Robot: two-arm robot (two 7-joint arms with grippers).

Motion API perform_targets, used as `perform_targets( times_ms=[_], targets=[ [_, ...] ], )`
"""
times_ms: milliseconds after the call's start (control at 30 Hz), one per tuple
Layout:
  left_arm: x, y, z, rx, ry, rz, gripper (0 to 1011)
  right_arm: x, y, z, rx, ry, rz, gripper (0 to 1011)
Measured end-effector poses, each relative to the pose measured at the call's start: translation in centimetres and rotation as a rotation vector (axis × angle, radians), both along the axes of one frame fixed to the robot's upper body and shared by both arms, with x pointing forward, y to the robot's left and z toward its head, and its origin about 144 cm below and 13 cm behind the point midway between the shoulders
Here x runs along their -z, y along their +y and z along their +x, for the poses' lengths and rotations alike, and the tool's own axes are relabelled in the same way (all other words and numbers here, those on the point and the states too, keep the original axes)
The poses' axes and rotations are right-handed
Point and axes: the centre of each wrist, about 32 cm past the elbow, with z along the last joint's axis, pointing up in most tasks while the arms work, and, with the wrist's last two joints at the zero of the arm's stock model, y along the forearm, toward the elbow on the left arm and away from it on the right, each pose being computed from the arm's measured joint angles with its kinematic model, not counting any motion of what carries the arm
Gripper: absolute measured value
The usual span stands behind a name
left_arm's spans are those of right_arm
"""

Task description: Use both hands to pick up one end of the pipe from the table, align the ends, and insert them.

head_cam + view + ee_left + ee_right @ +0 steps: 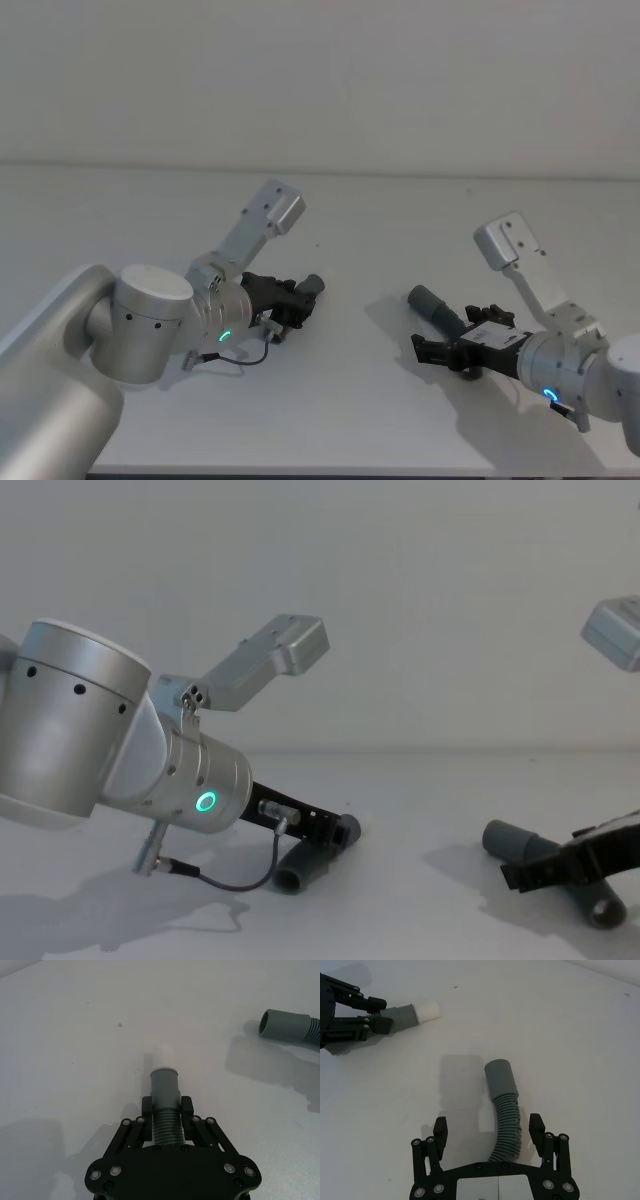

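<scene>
Pinching the short elbow (164, 1082) by its ribs, the left gripper (166, 1110) holds it. The right gripper (488, 1124) has jaws spread astride the ribbed bend (507, 1127), which is probably light and springy, so grasp near its cuff (501, 1077).

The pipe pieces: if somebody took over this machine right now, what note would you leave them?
Left gripper: shut on the short piece, clamped on its ribs behind the collar; the white tip sticks out past the fingers.
Right gripper: open, one finger on either side of the long piece, not touching it.
The long piece lies on the table, its smooth cuff well apart from the white tip.
Done: short piece gripped.
Left: grip the long piece, line the cuff up with the tip, push them together.
</scene>
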Motion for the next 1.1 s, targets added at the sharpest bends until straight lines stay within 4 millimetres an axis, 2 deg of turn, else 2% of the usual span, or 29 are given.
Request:
perform_targets(
  times_ms=[1000,1100],
  targets=[
    [0.00,0.00,0.00,0.000,0.000,0.000,323,0.21,0.46,0.37,0.024,0.032,0.006,1001],
    [0.00,0.00,0.00,0.000,0.000,0.000,323,0.20,0.47,0.40,0.026,0.032,0.006,962]
  ],
)
